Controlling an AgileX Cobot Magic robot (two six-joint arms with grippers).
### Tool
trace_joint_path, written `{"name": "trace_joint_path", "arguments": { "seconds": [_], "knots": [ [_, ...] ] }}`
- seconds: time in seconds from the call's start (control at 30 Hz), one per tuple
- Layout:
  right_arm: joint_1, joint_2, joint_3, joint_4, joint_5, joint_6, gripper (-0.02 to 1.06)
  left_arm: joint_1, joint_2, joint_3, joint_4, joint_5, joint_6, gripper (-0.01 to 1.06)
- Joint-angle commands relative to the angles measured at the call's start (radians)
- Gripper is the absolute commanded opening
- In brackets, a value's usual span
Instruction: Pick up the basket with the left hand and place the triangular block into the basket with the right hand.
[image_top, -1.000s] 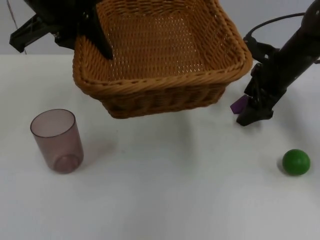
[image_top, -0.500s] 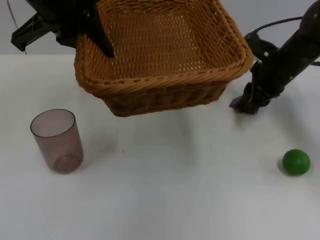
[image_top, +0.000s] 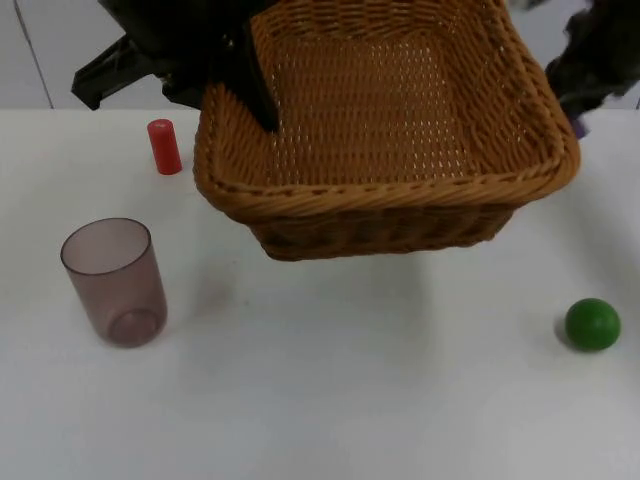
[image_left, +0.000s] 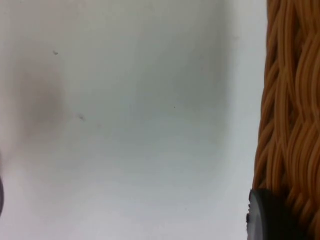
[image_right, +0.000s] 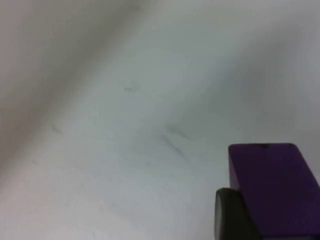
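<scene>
My left jaws (image_top: 250, 85) pinch the basket (image_top: 385, 130) by its far-left rim, lifted off the tabletop (image_top: 330, 400), while my right jaws (image_right: 260, 210) pinch the purple triangular block (image_right: 270, 185) just right of the basket's right rim.

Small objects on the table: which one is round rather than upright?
The green ball, resting alone; the red cylinder and the translucent cup both stand upright.
</scene>
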Motion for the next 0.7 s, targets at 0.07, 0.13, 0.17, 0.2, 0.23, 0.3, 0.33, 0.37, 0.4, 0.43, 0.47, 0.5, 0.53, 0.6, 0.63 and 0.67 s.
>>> {"name": "trace_joint_path", "arguments": {
  "seconds": [0.07, 0.13, 0.17, 0.2, 0.23, 0.3, 0.33, 0.37, 0.4, 0.43, 0.47, 0.5, 0.53, 0.6, 0.63, 0.67],
  "knots": [
    [-0.016, -0.159, -0.004, -0.027, 0.073, 0.122, 0.00, -0.008, -0.020, -0.010, -0.021, 0.000, -0.005, 0.00],
    [-0.016, -0.192, -0.004, -0.029, 0.083, 0.156, 0.00, -0.008, -0.020, -0.010, -0.023, 0.000, -0.005, 0.00],
    [-0.016, -0.232, -0.004, -0.029, 0.098, 0.209, 0.00, -0.008, -0.020, -0.010, -0.025, -0.005, -0.005, 0.00],
    [-0.011, -0.269, -0.004, -0.029, 0.115, 0.255, 0.00, -0.008, -0.020, -0.010, -0.030, -0.011, -0.005, 0.00],
    [0.002, -0.321, -0.004, -0.030, 0.146, 0.330, 0.00, -0.008, -0.020, -0.010, -0.035, -0.015, -0.003, 0.00],
    [0.016, -0.345, -0.004, -0.030, 0.168, 0.352, 0.00, -0.010, -0.020, -0.010, -0.038, -0.026, -0.003, 0.00],
    [0.041, -0.372, -0.004, -0.034, 0.191, 0.367, 0.00, -0.018, -0.020, -0.010, -0.038, -0.030, -0.003, 0.00],
    [0.068, -0.396, -0.004, -0.040, 0.213, 0.378, 0.00, -0.020, -0.020, -0.010, -0.038, -0.035, -0.003, 0.00],
    [0.078, -0.407, -0.004, -0.045, 0.219, 0.384, 0.00, -0.027, -0.020, -0.010, -0.038, -0.036, -0.003, 0.00],
    [0.078, -0.407, -0.004, -0.045, 0.219, 0.384, 0.00, -0.027, -0.020, -0.010, -0.038, -0.036, -0.003, 0.00],
    [0.130, -0.434, -0.004, -0.070, 0.229, 0.412, 0.00, -0.042, -0.020, -0.010, -0.038, -0.043, -0.001, 0.00],
    [0.169, -0.451, -0.004, -0.090, 0.229, 0.431, 0.00, -0.049, -0.020, -0.010, -0.038, -0.049, 0.001, 0.00],
    [0.202, -0.465, -0.004, -0.105, 0.229, 0.453, 0.00, -0.058, -0.018, -0.010, -0.038, -0.054, 0.001, 0.00],
    [0.280, -0.478, -0.004, -0.111, 0.215, 0.469, 0.00, -0.075, -0.018, -0.010, -0.040, -0.064, 0.001, 0.00],
    [0.315, -0.481, -0.004, -0.111, 0.205, 0.474, 0.00, -0.080, -0.018, -0.010, -0.040, -0.066, 0.001, 0.00],
    [0.315, -0.481, -0.004, -0.111, 0.205, 0.474, 0.00, -0.080, -0.018, -0.010, -0.040, -0.066, 0.001, 0.00]
  ]
}}
